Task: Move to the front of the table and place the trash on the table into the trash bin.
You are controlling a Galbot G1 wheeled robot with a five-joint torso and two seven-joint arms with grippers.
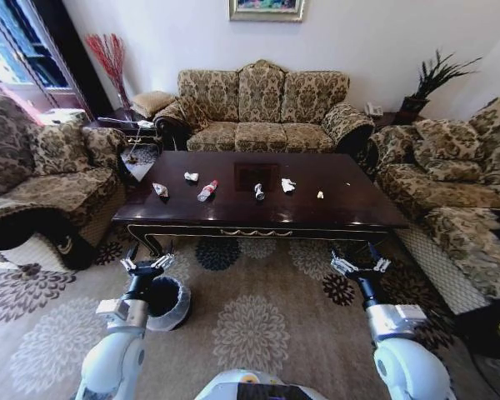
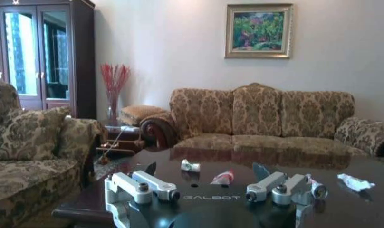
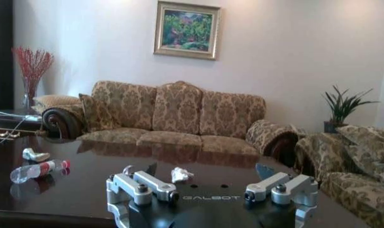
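Surface (image 1: 333, 208): dark wood, just ahead
Trash: bottle (image 1: 207, 191) and crumpled papers (image 1: 288, 185) lie on top
Trash bin (image 1: 168, 305): on the carpet, beside left end effector (image 1: 147, 263)
Left end effector: fingers spread, holding nothing
Right end effector (image 1: 360, 266): fingers spread, holding nothing

A three-seat sofa (image 1: 262, 108) in gold-brown damask fabric with dark wooden arm fronts stands against a pale, plain wall (image 1: 167, 37). Above it hangs a gilt-framed painting (image 2: 258, 30) of green foliage. Matching patterned armchairs flank the room, one on the left (image 1: 46, 179) and one on the right (image 1: 454, 183). A tall vase of red stems (image 1: 110, 58) stands in the left corner beside a small side table (image 1: 129, 129), near a dark wooden cabinet with glass doors (image 2: 40, 52) showing bright daylight. A spiky green potted plant (image 1: 433, 79) sits in the right corner. The floor is covered by a beige carpet (image 1: 250, 333) with large dark floral medallions.
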